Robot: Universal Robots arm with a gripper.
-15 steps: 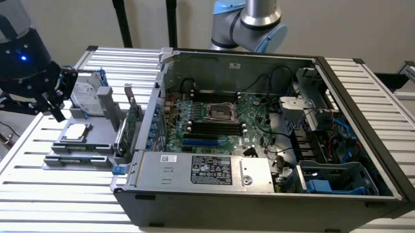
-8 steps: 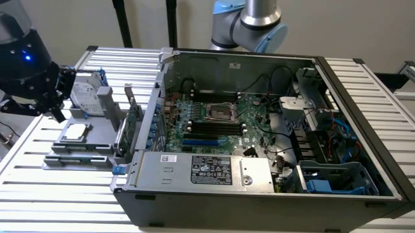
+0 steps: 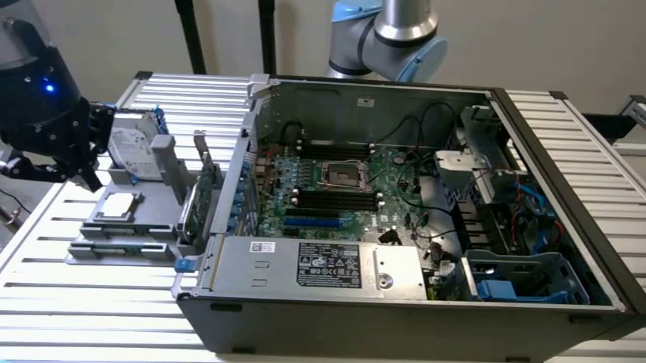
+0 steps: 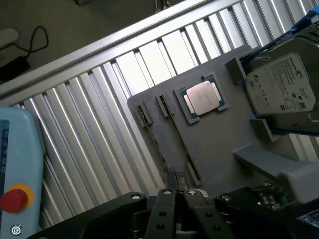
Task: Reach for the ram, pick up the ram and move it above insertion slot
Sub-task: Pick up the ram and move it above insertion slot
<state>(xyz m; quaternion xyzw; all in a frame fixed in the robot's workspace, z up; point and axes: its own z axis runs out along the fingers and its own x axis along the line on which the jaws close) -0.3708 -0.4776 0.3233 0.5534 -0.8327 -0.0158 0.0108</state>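
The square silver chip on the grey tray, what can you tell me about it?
The chip is a flat square with a dull silver lid that looks like metal. It lies flat, lid up, seated in a square raised frame of the grey tray, which sits on the slatted metal table. Only the tray touches it; a hard drive stands apart nearby.

Soft, even overhead light; pale glare on the slatted table (image 4: 149, 55), dim shadow inside the computer case (image 3: 333, 106), a blue indicator light (image 3: 48, 88) glowing
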